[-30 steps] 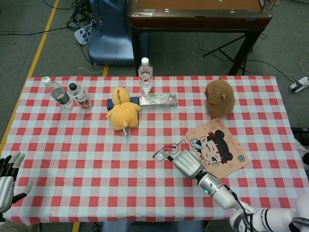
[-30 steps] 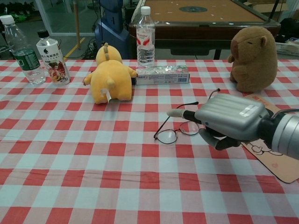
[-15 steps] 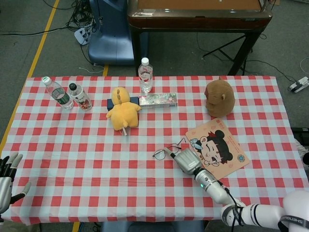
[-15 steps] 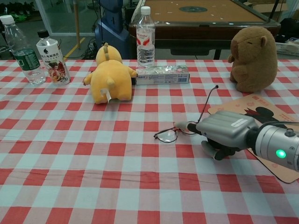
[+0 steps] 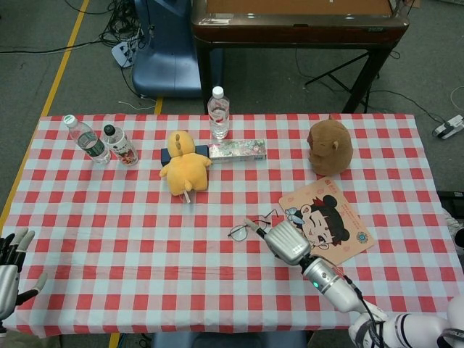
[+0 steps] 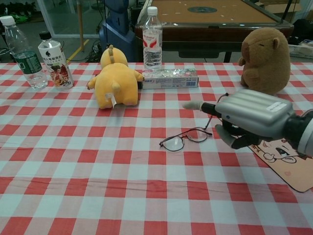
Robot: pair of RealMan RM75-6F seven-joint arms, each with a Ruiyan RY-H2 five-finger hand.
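The glasses (image 6: 186, 138) lie flat on the red-and-white checked table (image 5: 130, 217), and everything here is placed from them. The right robot hand (image 6: 244, 120) hangs just to their right, above the cloth, one finger stretched out over the right lens while the others curl under the palm; it holds nothing and I cannot tell whether any fingertip touches the frame. In the head view the same robot hand (image 5: 284, 239) sits between the glasses (image 5: 254, 226) and the cartoon mat (image 5: 330, 225), whose near corner lies just right of the glasses, under the wrist.

In front of the glasses, toward the robot, bare cloth runs to the table's near edge. To their left the cloth is likewise bare out to the left edge, where the left robot hand (image 5: 13, 264) rests off the corner, well apart, fingers spread and holding nothing.

Behind the glasses stand the obstacles: the yellow plush (image 6: 115, 78) behind and left, the long patterned box (image 6: 170, 78) straight behind, and the clear water bottle (image 6: 152, 39) beyond that box. The brown plush (image 6: 265, 61) sits behind and right, beyond the mat. Two more bottles, one green-labelled (image 6: 22, 54) and one with a picture label (image 6: 55, 61), stand far behind-left near the table's far left corner.
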